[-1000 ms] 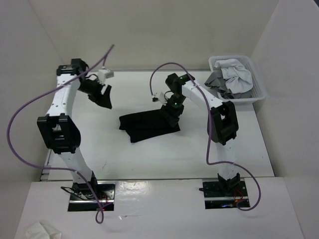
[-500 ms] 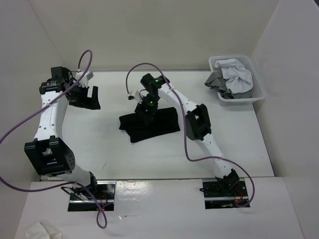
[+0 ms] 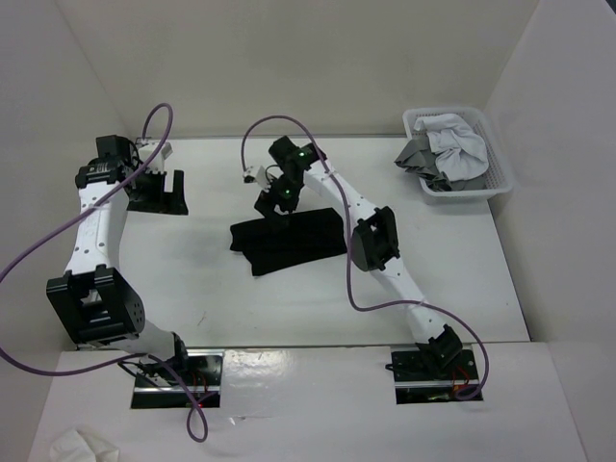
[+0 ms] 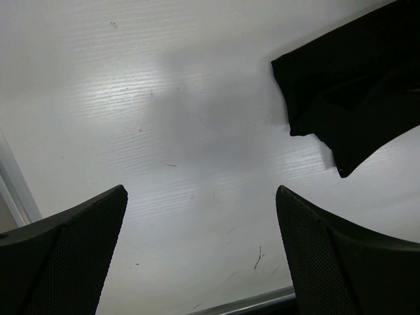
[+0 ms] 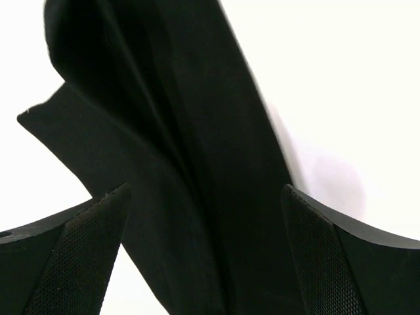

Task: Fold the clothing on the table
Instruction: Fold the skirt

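Observation:
The black clothing [image 3: 289,245] lies in a compact folded bundle in the middle of the white table [image 3: 452,289]. My right gripper [image 3: 273,208] hovers at the bundle's far left edge, jaws wide open. In the right wrist view the clothing [image 5: 184,164] fills the space under the open right gripper [image 5: 203,262], with nothing pinched. My left gripper [image 3: 159,192] is open over bare table at the far left, well apart from the bundle. In the left wrist view the left gripper [image 4: 200,256] is empty, and a corner of the clothing [image 4: 354,92] shows at the upper right.
A white basket [image 3: 496,164] holding grey and white garments stands at the back right. White walls enclose the table on three sides. The table's metal edge strip [image 4: 249,303] runs just below the left fingers. A crumpled white cloth [image 3: 82,445] lies on the near ledge, bottom left.
Both grippers have opened wide. The left arm swung out to the far left. The right gripper moved left across the bundle to its far left edge.

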